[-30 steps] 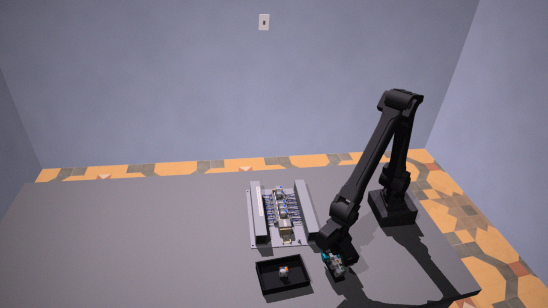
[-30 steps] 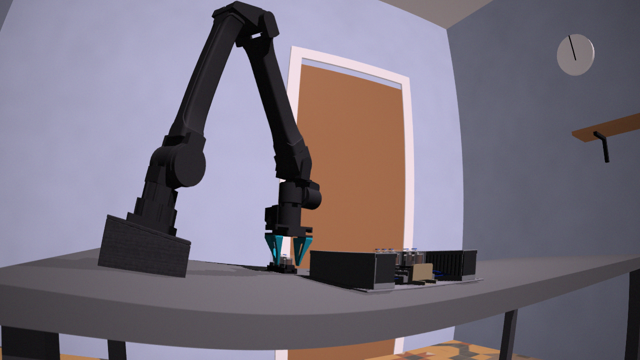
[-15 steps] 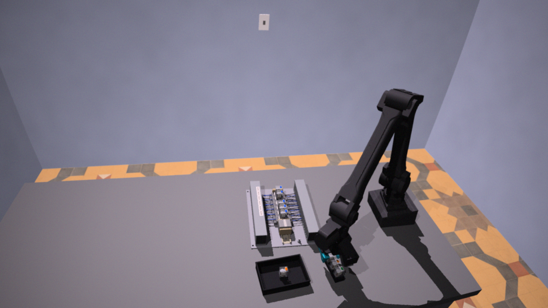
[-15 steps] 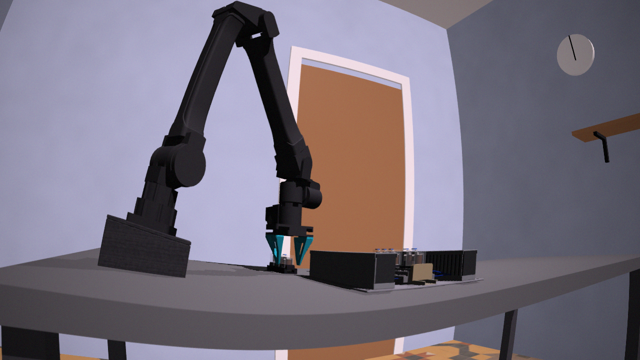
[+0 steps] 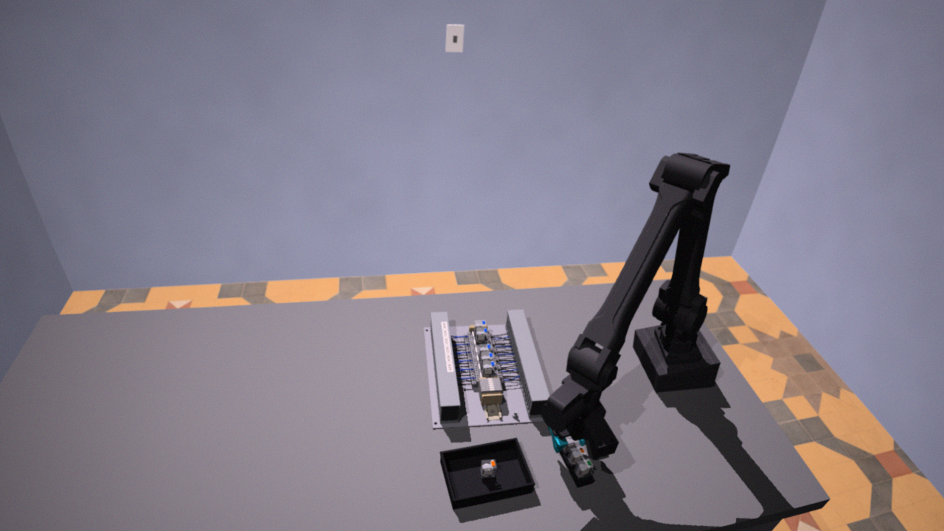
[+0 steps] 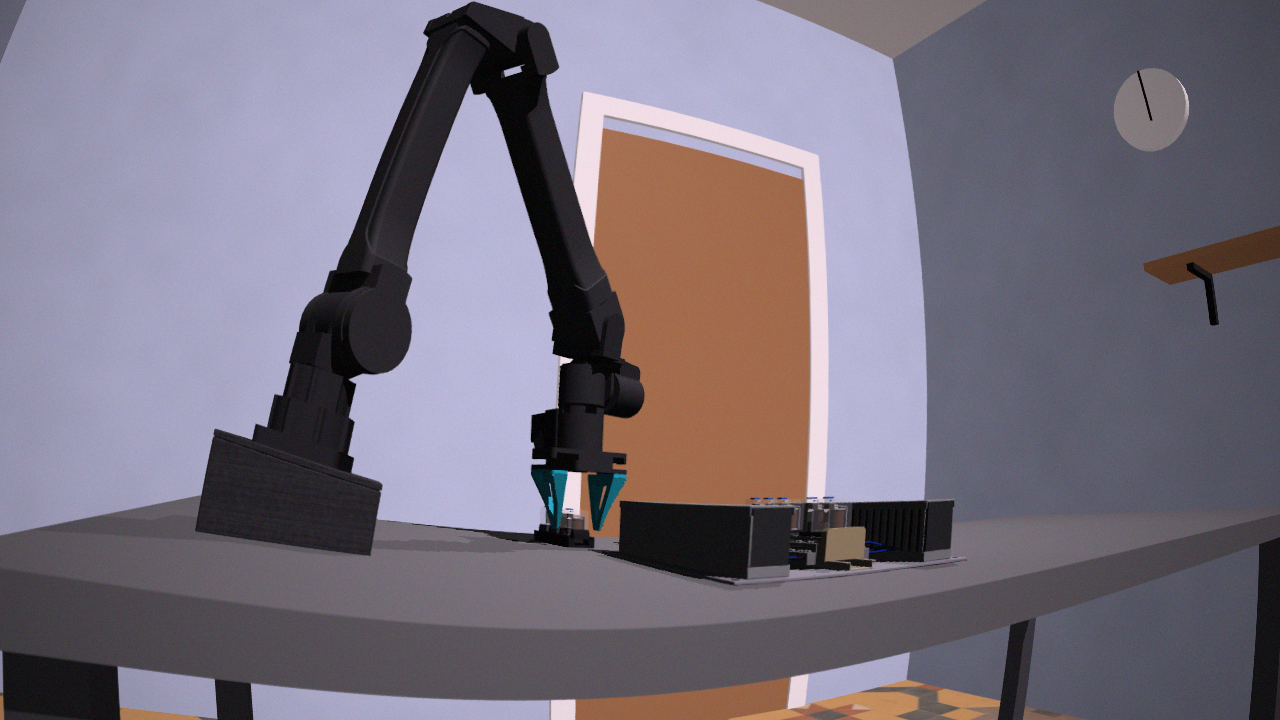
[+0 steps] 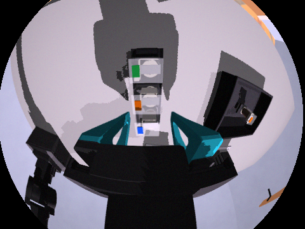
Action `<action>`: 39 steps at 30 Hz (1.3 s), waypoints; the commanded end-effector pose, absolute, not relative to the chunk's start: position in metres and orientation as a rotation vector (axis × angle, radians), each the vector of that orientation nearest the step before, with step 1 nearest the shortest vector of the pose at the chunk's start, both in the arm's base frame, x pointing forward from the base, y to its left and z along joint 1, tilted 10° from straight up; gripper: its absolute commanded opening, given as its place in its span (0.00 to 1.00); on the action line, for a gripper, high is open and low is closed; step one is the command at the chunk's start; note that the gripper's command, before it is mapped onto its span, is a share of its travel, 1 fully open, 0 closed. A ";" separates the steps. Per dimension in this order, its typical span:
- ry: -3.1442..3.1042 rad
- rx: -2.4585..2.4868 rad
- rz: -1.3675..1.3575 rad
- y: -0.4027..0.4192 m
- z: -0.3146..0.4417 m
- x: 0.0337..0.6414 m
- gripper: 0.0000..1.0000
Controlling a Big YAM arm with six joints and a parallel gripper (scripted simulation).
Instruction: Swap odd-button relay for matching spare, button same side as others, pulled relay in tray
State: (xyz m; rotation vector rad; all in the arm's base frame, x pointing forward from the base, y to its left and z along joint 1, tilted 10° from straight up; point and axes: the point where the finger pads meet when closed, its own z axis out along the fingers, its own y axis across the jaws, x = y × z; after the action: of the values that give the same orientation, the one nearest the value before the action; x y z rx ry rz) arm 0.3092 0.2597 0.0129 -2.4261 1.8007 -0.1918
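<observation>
Near the tabletop's front right corner, the folded black arm [image 5: 633, 290] points its teal-fingered gripper [image 7: 149, 131] straight down, fingers apart astride the blue-button spare relay [image 7: 146, 131], not clamping it; the boxy orange-button relay [image 5: 487, 467] lies in the tray [image 5: 455, 492].

Top: high, far; exterior: low, table-edge; wrist: close, downward; all share spare holder [image 7: 146, 85]

Matt dark grey tabletop [image 5: 198, 409], smooth, taking soft shadows without glare. The arm [image 6: 393, 205] looks like black matt plastic, its base block [image 6: 268, 501] faintly ribbed. Teal fingers look like smooth plastic. The tray [image 5: 453, 485] is dull black. Relay bodies [image 7: 149, 69] show clear, glassy casings. The door [image 6: 707, 340] is flat brown, unpolished.
</observation>
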 end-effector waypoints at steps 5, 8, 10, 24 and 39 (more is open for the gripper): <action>1.800 -2.424 -0.184 0.262 0.015 0.312 0.59; 1.800 -2.425 -0.184 0.262 0.015 0.312 0.00; 1.800 -2.425 -0.184 0.262 0.015 0.312 0.00; 1.800 -2.424 -0.185 0.262 0.015 0.312 0.00; 1.800 -2.424 -0.185 0.262 0.015 0.312 0.00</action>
State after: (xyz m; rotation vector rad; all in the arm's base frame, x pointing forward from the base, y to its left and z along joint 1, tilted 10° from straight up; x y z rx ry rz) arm 0.3091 0.2597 0.0128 -2.4264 1.8007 -0.1907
